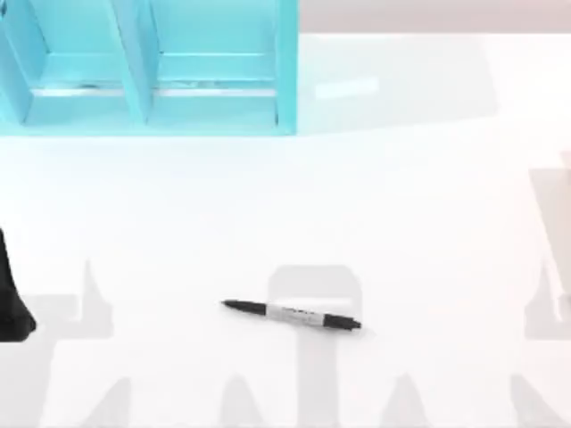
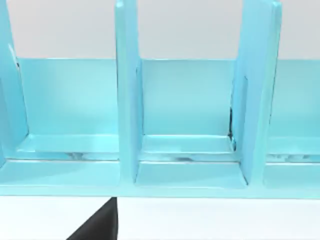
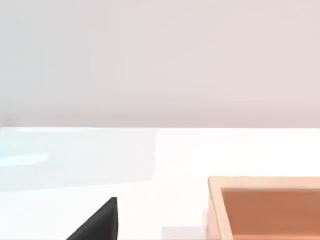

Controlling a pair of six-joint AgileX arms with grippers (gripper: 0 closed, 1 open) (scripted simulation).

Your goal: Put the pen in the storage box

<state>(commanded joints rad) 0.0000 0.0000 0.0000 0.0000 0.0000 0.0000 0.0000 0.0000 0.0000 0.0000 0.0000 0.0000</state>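
The pen [image 1: 292,315], slim and black with a light grey band, lies flat on the white table at the front centre, its pointed tip toward the left. An open wooden storage box [image 3: 265,207] with an orange-brown inside sits on the table in the right wrist view; a sliver of it [image 1: 566,160] shows at the top view's right edge. My left arm [image 1: 13,294] is a dark shape at the left edge, well left of the pen. A black part of my left gripper [image 2: 100,225] shows in the left wrist view, and a black part of my right gripper [image 3: 100,225] in the right wrist view. Nothing is held.
A turquoise rack [image 1: 147,67] with upright dividers stands at the table's back left; the left wrist view faces its compartments [image 2: 185,115]. White tabletop stretches between the pen, the rack and the wooden box.
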